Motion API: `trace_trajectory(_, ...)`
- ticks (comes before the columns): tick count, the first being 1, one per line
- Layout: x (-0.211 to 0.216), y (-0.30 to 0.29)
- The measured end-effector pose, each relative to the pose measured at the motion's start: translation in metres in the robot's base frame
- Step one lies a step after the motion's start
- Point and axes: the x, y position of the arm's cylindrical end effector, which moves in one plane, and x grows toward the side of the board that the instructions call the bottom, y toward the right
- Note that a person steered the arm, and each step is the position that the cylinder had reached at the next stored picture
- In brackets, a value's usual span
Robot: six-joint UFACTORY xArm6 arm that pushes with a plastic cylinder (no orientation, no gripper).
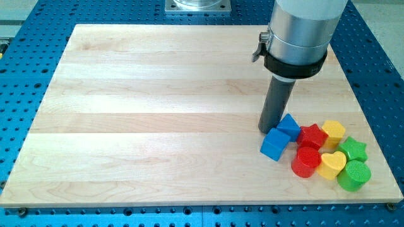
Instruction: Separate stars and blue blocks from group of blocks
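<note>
A group of blocks lies at the view's lower right on the wooden board (158,113). A blue cube (274,144) is at the group's left edge. A second blue block (290,126) sits just above and to its right. A red star (312,136) is next to it, with a yellow block (334,132) to the right. A green star (354,150) is at the far right. A red cylinder (306,162), a yellow heart (332,165) and a green cylinder (354,176) form the bottom row. My tip (269,129) touches the upper blue block's left side.
The arm's silver body (302,28) hangs over the board's upper right. A blue perforated table (19,75) surrounds the board. The board's right edge is close to the green blocks.
</note>
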Motion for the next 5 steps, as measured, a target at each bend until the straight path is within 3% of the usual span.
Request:
trace_trajectory(2, 0.002, 0.001)
trace_trajectory(3, -0.03, 0.001)
trace_trajectory(4, -0.075, 0.032)
trace_trajectory(5, -0.07, 0.134)
